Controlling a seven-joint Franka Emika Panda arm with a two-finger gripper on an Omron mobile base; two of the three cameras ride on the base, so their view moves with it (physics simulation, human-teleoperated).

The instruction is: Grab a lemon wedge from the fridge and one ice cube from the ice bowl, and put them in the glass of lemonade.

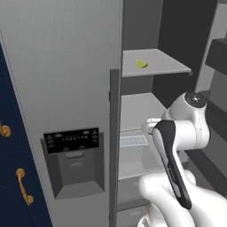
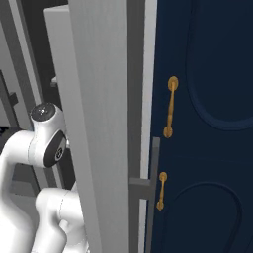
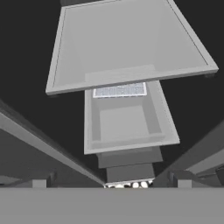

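Note:
The grey fridge (image 1: 66, 66) stands with its left door shut and its right side open. A small yellow-green lemon wedge (image 1: 141, 64) lies on the upper shelf (image 1: 159, 66). My arm reaches into the open compartment below that shelf, with its white hand (image 1: 150, 126) at the height of the middle shelf. In the hand view the gripper (image 3: 112, 183) looks down over a shelf (image 3: 131, 39) and a drawer (image 3: 127, 118); its fingertips (image 3: 43, 180) stand far apart with nothing between them. The ice bowl and the glass of lemonade are out of view.
The shut door carries a black dispenser panel (image 1: 71, 140). The open door's edge (image 2: 99, 123) rises close to the arm, and its dark racks (image 1: 217, 53) are on the right. Navy cabinets with gold handles (image 1: 23, 186) (image 2: 171, 106) flank the fridge.

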